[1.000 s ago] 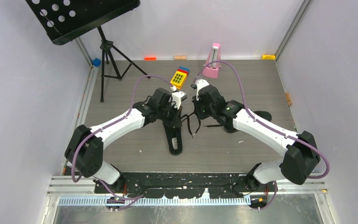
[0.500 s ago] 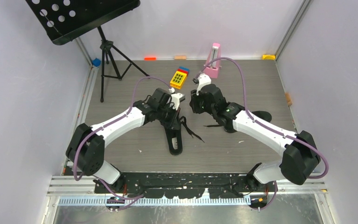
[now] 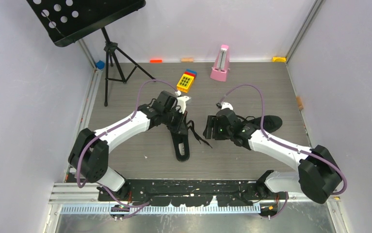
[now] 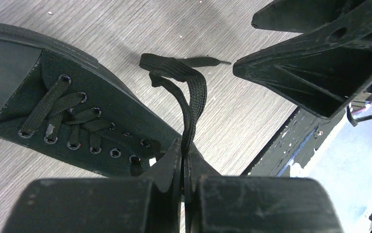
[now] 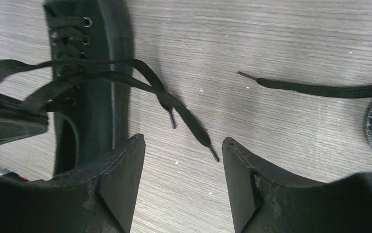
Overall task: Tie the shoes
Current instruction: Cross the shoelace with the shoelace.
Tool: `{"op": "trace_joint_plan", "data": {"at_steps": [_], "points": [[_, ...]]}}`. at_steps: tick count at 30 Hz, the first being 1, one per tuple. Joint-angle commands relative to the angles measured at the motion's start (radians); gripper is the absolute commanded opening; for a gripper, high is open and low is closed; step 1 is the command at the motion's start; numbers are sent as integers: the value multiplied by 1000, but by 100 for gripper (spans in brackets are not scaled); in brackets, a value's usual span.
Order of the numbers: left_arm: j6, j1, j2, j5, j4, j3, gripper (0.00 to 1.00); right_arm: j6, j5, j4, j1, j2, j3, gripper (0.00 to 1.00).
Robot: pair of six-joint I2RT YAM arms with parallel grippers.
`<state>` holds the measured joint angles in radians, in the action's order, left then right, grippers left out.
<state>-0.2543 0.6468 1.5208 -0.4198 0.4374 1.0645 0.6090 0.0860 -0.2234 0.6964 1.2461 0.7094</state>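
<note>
The left pincer is clamped tight on a doubled strand of lace, which runs out from between its fingers toward 12 o'clock in the left wrist view and ends in two loose tips. Just beside it, at 9 o'clock, lies the first shoe. Its lacing is threaded through the eyelets, but no knot or bow shows over the tongue. In the overhead view this shoe sits at mid-surface, its length running toward 6 o'clock.

The right pincer stands wide open and holds nothing. It hangs over bare surface, with two loose lace ends lying crossed toward 12 o'clock of it. Whether that crossing is a first half-knot or only strands lying over each other cannot be told.

Further right, at about 3 o'clock from the first shoe, the second shoe lies partly behind the right arm. Its lace end is stretched out straight and untouched.

As I judge it, the work is early: a loop may be forming on the first shoe, nothing is tied, and the second shoe has not been started.
</note>
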Motion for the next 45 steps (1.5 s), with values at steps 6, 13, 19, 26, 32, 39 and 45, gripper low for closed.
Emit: {"op": "trace_joint_plan", "data": {"at_steps": [6, 13, 19, 26, 32, 39, 45], "points": [[4, -4, -36, -10, -33, -12, 0, -62, 82, -179, 66, 161, 114, 66], [12, -3, -45, 2, -26, -13, 0, -78, 94, -169, 87, 256, 142, 59], [12, -3, -45, 3, -25, -14, 0, -90, 102, -163, 86, 340, 160, 55], [6, -3, -42, 7, -21, -12, 0, -116, 116, -200, 86, 311, 206, 0], [7, -4, -44, 16, -13, -9, 0, -168, 161, -246, 83, 132, 314, 0], [8, -4, -58, 38, -9, -7, 0, -240, 80, -194, 82, 69, 450, 0], [3, -4, -62, 56, -16, -13, 4, -246, 70, -151, 78, 90, 546, 0]]}}
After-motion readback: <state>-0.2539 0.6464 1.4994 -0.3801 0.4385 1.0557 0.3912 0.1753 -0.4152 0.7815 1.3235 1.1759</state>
